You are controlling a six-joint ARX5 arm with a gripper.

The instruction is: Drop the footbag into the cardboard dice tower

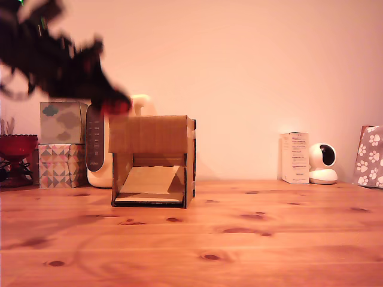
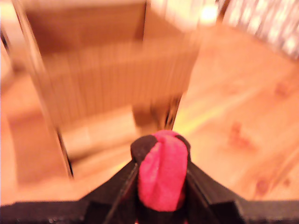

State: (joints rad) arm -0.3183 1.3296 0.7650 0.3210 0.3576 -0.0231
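The footbag (image 2: 161,171), a soft red and black ball, sits squeezed between my black fingers (image 2: 122,182) in the wrist view, so my gripper (image 2: 161,179) is shut on it. In the exterior view the arm is a dark blur at the upper left, and the gripper (image 1: 115,105) holds the red footbag (image 1: 116,107) just above the top left corner of the cardboard dice tower (image 1: 153,160). The tower is a brown corrugated box with a front opening showing a slanted ramp. The wrist view shows the tower (image 2: 107,70) blurred, ahead of the gripper, to the left.
Behind the tower, on the exterior view's left, stand a cream appliance with a dark panel (image 1: 97,146), two stacked patterned tissue boxes (image 1: 60,143) and a red bowl (image 1: 16,145). On the right are a white carton (image 1: 295,158), a small white camera (image 1: 323,163) and a paw-print bag (image 1: 369,156).
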